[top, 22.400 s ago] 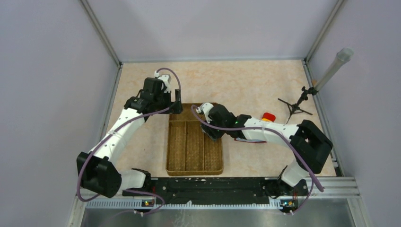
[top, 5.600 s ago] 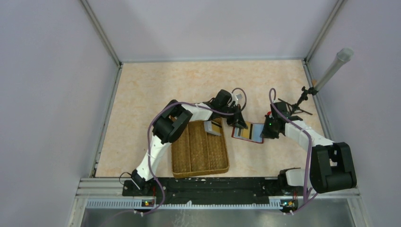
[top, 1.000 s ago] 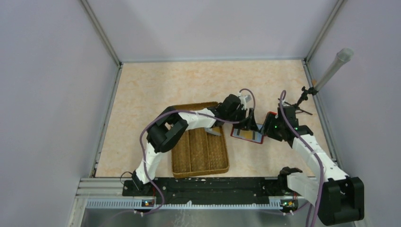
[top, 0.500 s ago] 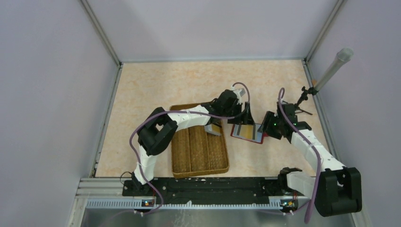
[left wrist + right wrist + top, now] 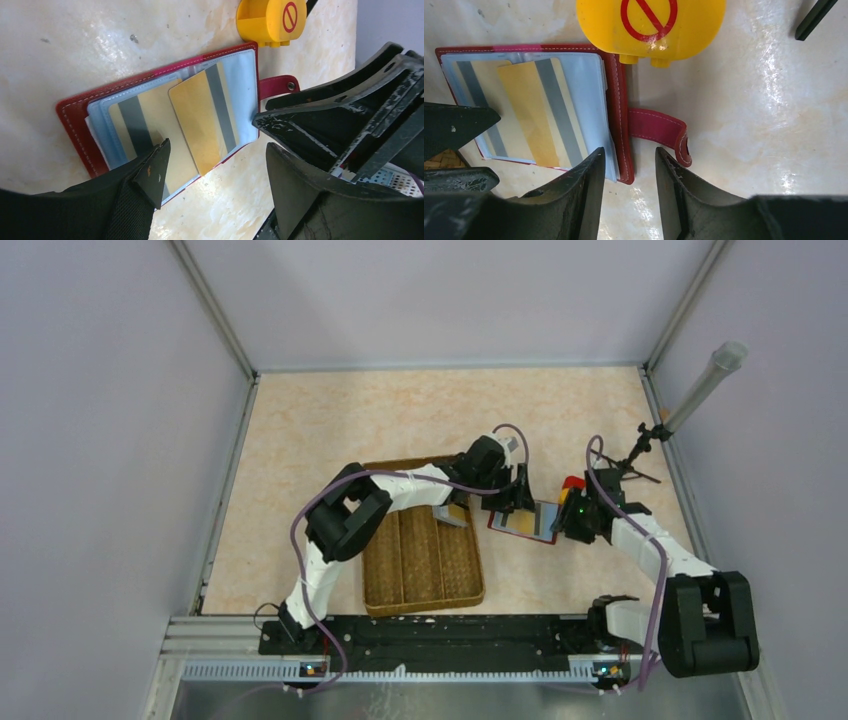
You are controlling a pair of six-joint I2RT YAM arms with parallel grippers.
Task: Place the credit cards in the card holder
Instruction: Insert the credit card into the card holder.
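The card holder (image 5: 522, 522) lies open on the table right of the tray, red with pale blue slots (image 5: 240, 85). Two gold credit cards with grey stripes lie on it: one (image 5: 135, 125) sits in a slot, the other (image 5: 202, 120) lies tilted over it; the right wrist view shows this one too (image 5: 541, 112). Another card (image 5: 452, 513) leans in the tray's far right corner. My left gripper (image 5: 510, 502) (image 5: 217, 175) is open and empty over the holder's left edge. My right gripper (image 5: 570, 520) (image 5: 629, 175) is open, its jaws astride the holder's right edge (image 5: 621, 125) by the strap.
A brown woven divided tray (image 5: 420, 550) sits left of the holder. A round yellow-and-red object (image 5: 570, 484) (image 5: 651, 25) touches the holder's far right corner. A black tripod (image 5: 625, 465) with a grey tube stands at the right wall.
My left gripper has moved to the right and down, over the holder. My right gripper has moved to the right and down, to the holder's right edge.
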